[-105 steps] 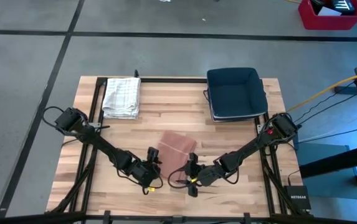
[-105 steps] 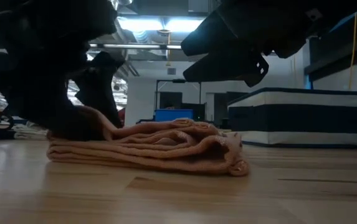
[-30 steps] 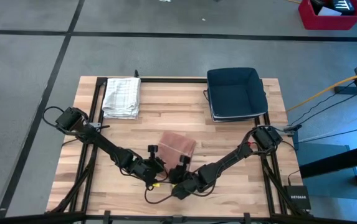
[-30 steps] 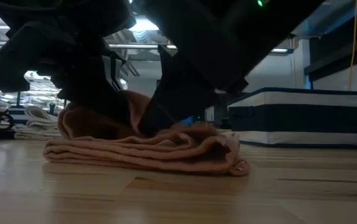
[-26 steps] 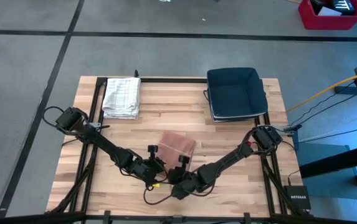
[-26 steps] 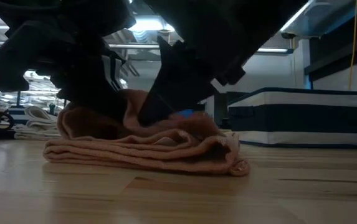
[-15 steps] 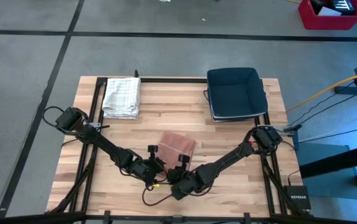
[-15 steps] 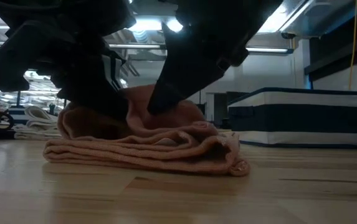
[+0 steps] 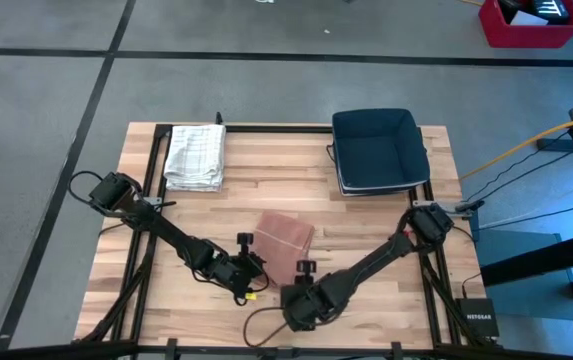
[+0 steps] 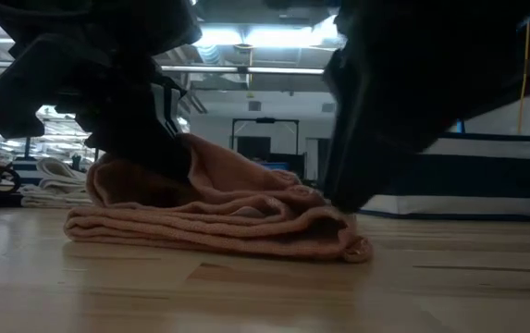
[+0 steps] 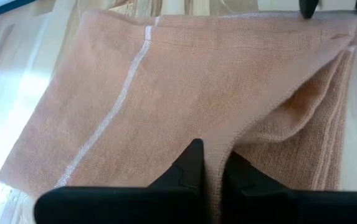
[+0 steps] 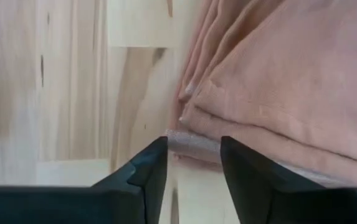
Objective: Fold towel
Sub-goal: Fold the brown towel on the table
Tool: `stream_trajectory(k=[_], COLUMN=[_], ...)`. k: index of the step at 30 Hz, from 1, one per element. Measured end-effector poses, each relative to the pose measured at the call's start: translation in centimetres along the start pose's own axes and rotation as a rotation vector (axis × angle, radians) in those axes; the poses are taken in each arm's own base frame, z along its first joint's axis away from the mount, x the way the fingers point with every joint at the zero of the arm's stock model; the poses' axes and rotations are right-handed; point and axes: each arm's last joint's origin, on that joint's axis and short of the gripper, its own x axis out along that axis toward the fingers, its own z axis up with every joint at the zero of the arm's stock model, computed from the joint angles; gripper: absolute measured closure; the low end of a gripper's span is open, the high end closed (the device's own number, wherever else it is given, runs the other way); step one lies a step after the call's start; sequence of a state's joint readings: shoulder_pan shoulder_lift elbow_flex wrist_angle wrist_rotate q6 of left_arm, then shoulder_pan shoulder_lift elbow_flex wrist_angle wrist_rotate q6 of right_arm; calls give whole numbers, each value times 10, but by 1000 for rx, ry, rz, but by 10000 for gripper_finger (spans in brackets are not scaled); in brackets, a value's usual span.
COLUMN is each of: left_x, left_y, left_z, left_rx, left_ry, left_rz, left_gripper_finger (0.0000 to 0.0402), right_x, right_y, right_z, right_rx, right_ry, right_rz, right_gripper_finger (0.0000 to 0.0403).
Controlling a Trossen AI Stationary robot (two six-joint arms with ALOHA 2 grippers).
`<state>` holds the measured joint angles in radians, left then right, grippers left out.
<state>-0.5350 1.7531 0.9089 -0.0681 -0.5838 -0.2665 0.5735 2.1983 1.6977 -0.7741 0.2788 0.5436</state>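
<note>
Towel [image 9: 286, 235], peach-coloured and folded into layers, lies near the middle of the table [image 9: 366, 215]. Its near left corner is raised, clamped in the left tool [image 9: 248, 266], whose fingers [image 11: 194, 165] are pinched together on a fold. The right tool [image 9: 304, 272] sits just off the near edge of the cloth, fingers [image 12: 150, 165] apart and holding nothing; a second ago it was on the cloth. A dark bin [image 9: 378, 150] stands at the far right, nothing visible inside. A white checked cloth [image 9: 196, 155] lies at the far left.

Towel [image 9: 285, 236] soft matt knit cloth; table [image 9: 386, 225] smooth pale wood planks; bin [image 9: 378, 148] dark fabric
</note>
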Motion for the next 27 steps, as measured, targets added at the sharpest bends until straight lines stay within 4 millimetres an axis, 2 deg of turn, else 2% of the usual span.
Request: stream_trajectory(k=[9,27], left_x=[0,0], left_y=[0,0], left_z=[0,0], left_rx=[-3,0], left_ry=[-1,-1], left_rz=[0,0], left_gripper_finger=[389,389], right_x=[-5,17], right_y=[10,7], right_z=[-2,-17], right_rx=[-23,-62], right_ry=[-126,-162], right_rz=[-126,-162], right_gripper_finger=[240,239])
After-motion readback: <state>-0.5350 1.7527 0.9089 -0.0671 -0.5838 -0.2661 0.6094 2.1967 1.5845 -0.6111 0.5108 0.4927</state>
